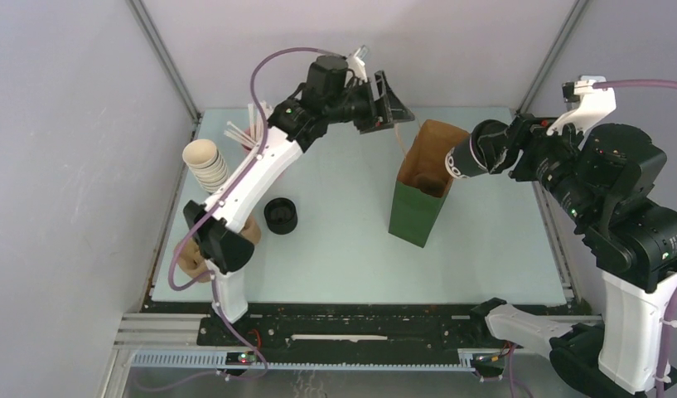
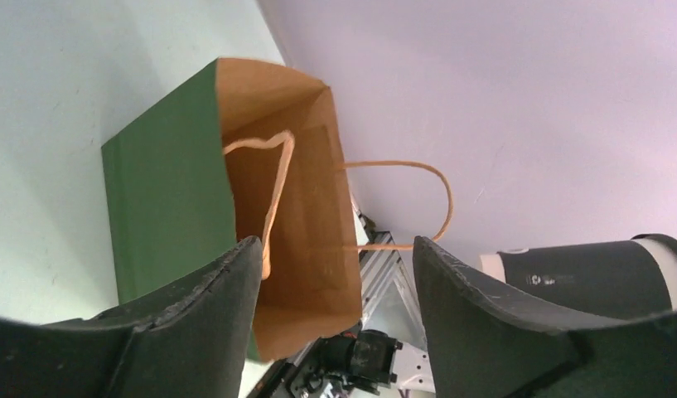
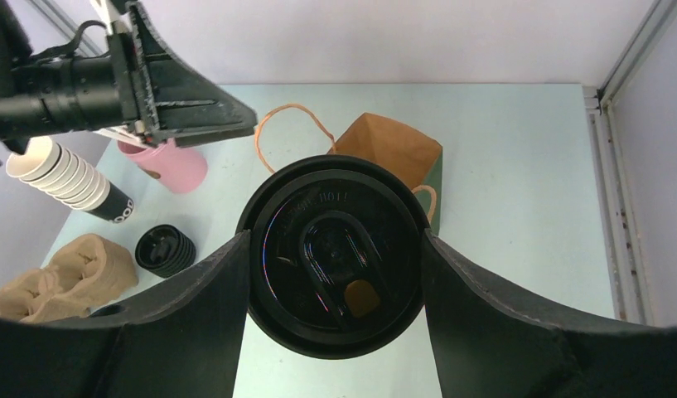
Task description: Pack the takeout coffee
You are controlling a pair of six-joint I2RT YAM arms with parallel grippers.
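Note:
The takeout coffee (image 1: pixel 461 159), a dark cup with a black lid (image 3: pixel 335 253), is held in my right gripper (image 1: pixel 477 154), whose fingers (image 3: pixel 194 323) press on its sides. It hangs tilted over the right rim of the open paper bag (image 1: pixel 416 207), green outside and brown inside. The bag stands upright at mid-table and also shows in the left wrist view (image 2: pixel 165 191) and the right wrist view (image 3: pixel 393 149). My left gripper (image 1: pixel 393 108) is open and empty, raised behind the bag near its handles (image 2: pixel 401 199). The cup's side shows in the left wrist view (image 2: pixel 592 274).
A tilted stack of lidless cups (image 1: pixel 206 162) and a pink cup (image 3: pixel 165 166) stand at the left. A squat stack of black lids (image 1: pixel 280 215) sits left of the bag. Beige cardboard pieces (image 3: pixel 61 274) lie at the near left.

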